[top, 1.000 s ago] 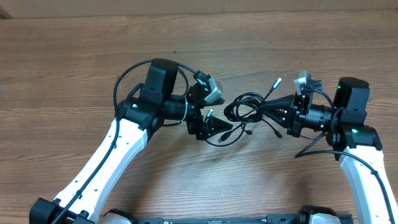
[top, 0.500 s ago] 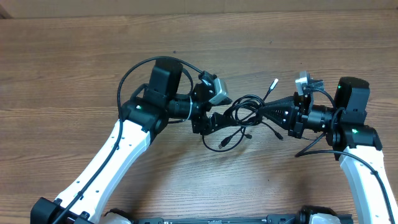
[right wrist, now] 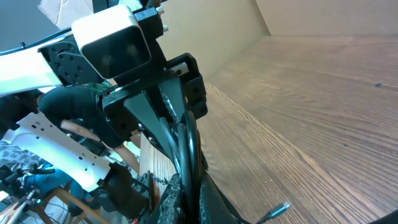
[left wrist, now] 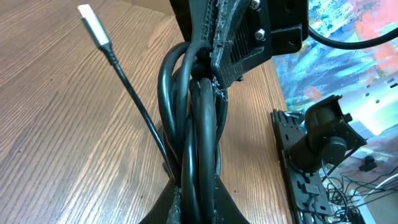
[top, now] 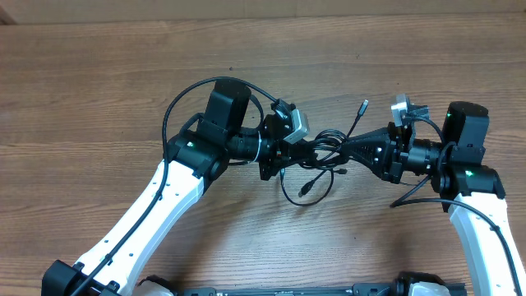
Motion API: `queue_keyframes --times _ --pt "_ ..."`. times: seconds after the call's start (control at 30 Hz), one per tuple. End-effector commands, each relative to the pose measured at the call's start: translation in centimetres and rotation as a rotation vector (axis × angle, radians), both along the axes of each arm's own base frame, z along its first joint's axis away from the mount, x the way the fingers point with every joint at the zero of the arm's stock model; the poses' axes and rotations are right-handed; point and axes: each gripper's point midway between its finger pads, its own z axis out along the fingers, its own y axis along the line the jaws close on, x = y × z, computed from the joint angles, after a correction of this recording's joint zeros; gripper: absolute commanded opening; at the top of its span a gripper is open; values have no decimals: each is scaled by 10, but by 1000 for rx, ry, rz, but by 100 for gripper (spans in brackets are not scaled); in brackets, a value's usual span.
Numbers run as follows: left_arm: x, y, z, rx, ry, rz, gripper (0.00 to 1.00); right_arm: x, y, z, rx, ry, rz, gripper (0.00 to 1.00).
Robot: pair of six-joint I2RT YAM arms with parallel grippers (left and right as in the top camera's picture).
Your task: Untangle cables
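The cables [top: 330, 141] are a knot of thin black cords held in the air between my two grippers. My left gripper [top: 311, 152] is shut on the knot's left side. My right gripper [top: 348, 148] is shut on its right side. One loop with a plug [top: 306, 187] hangs toward the table, and a plug tip [top: 362, 104] sticks up behind. In the left wrist view the cables [left wrist: 198, 118] run from my left gripper [left wrist: 200, 198] up to the right gripper's fingers [left wrist: 239, 43]. In the right wrist view the cables [right wrist: 186, 146] pass through my right gripper [right wrist: 198, 198].
A wooden table [top: 99, 99] lies under both arms. A silvery plug [left wrist: 93, 25] on a thin cord juts out to the left in the left wrist view. The left arm's own thick wire [top: 177, 103] arcs behind its wrist.
My left gripper has moved right into the knot and closed from open onto the cords. The hanging loop has shifted right with it. The right gripper has stayed shut in place.
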Motion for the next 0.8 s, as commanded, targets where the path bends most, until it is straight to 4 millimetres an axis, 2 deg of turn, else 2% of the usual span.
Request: queue_keyframes --times 0.0,0.1,0.27,0.5,0.77 --pt "2 -1 6 -6 -22 2 4 -2 0 7 14 -15 16 4" --pt "11 2 0 30 -19 57 4 -2 0 7 15 -11 16 4" --pt "48 24 -29 202 19 339 4 -1 0 9 39 90 7 4" --pt "54 26 -28 206 4 365 4 -2 1 11 84 265 5 4" --pt "55 29 -31 226 4 384 4 -10 2 36 155 370 100 4"
